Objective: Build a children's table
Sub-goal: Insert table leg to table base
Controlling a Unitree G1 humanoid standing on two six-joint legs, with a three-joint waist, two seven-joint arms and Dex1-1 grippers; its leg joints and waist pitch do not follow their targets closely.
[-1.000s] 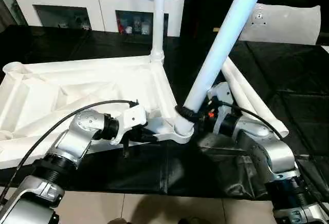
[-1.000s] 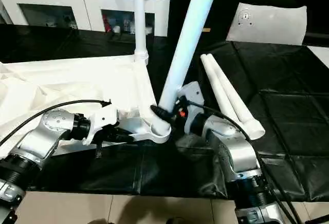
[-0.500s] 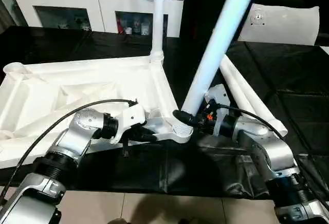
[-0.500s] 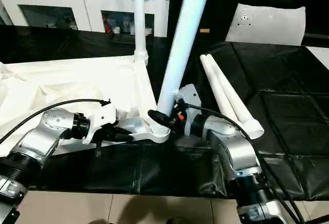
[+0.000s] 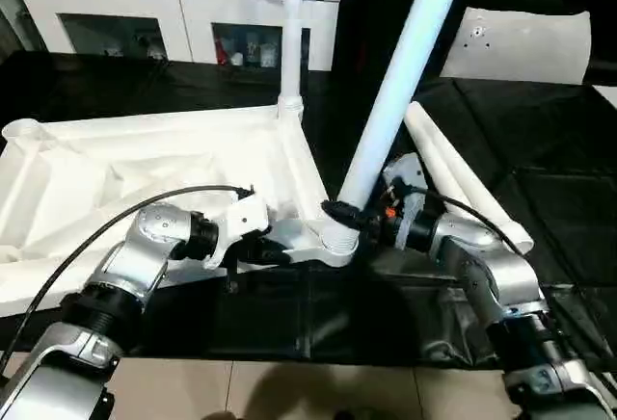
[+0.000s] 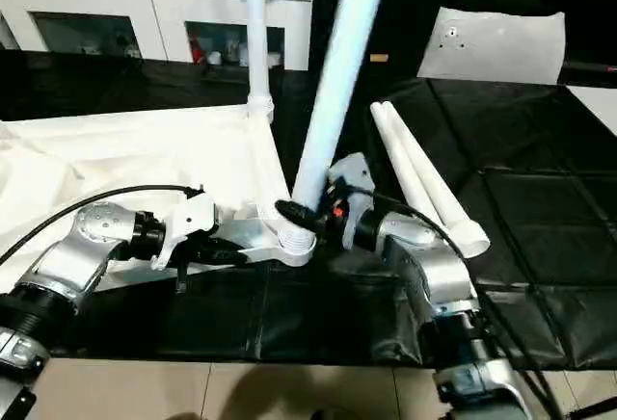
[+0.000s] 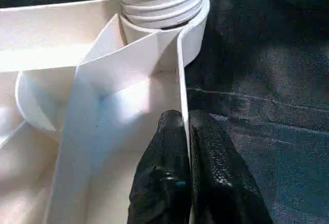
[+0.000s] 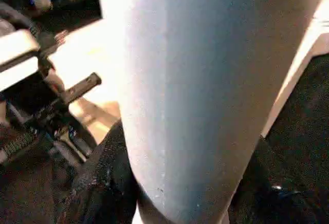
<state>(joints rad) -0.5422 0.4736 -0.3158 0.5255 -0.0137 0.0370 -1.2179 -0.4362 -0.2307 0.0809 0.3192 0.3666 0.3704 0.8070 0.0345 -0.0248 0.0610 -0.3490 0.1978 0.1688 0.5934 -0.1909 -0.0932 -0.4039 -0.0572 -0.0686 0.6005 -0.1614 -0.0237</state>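
The second leg [image 5: 395,102] is being seated: the right end effector [image 5: 349,216] grasps its base at the tabletop's [image 5: 145,165] near corner socket [image 5: 333,243], while the left end effector [image 7: 186,147] pinches the rim. Next, I judge, straightening and screwing it home.

Silver jointed forearms [image 5: 145,256] with black cables [image 5: 116,223], white wrist housings [image 5: 241,223], and textured black fingers [image 7: 164,178].
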